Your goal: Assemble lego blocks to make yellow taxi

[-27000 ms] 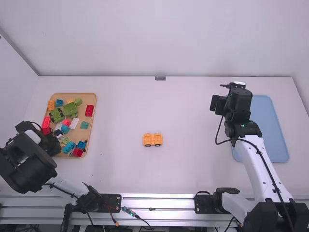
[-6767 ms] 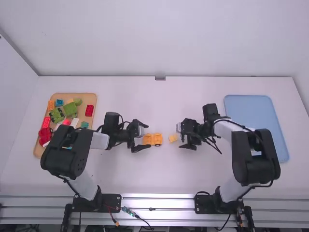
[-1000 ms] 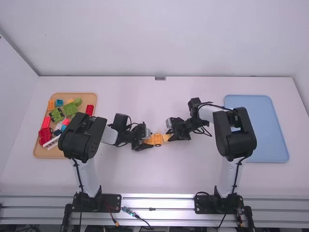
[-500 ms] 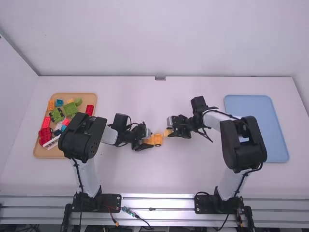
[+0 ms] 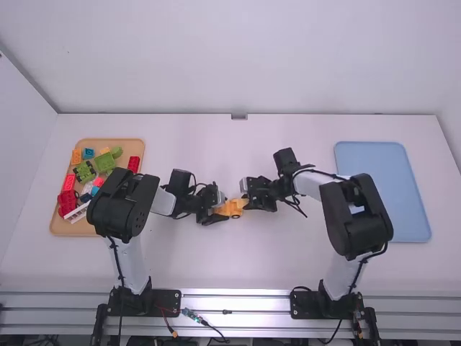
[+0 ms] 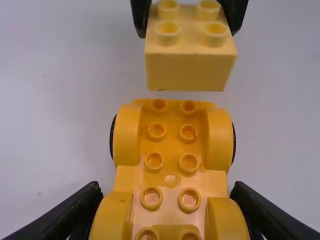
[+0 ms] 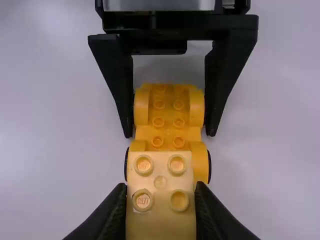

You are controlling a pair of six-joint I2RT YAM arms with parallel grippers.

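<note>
I have the left gripper (image 7: 170,134) part open around the orange-yellow wheeled base (image 6: 171,181), one finger beside each side at the wheel arches nearest it, with the rest of the base running out ahead of the fingertips. My right gripper (image 6: 188,33) pinches the pale yellow block (image 6: 187,72) by two opposite sides, studs up, the block's free end sticking out past the fingertips towards the left gripper. The block sits over or just beyond the base's outer end; I can't settle from here whether they touch, and it doesn't look pressed on. I judge both to be light, stiff plastic that won't dent, but smooth enough to twist or creep if I push off-centre. The block is best taken low and square on its flat sides, keeping its underside free for the studs. On the base I'd take hold of the arches rather than the wheels, since those could roll, and let the table (image 5: 230,267) take the push. The step in hand looks like lining the block up over the base's studs; then I'd want straight downward pressure. Seated askew, it could tip or skate off.
</note>
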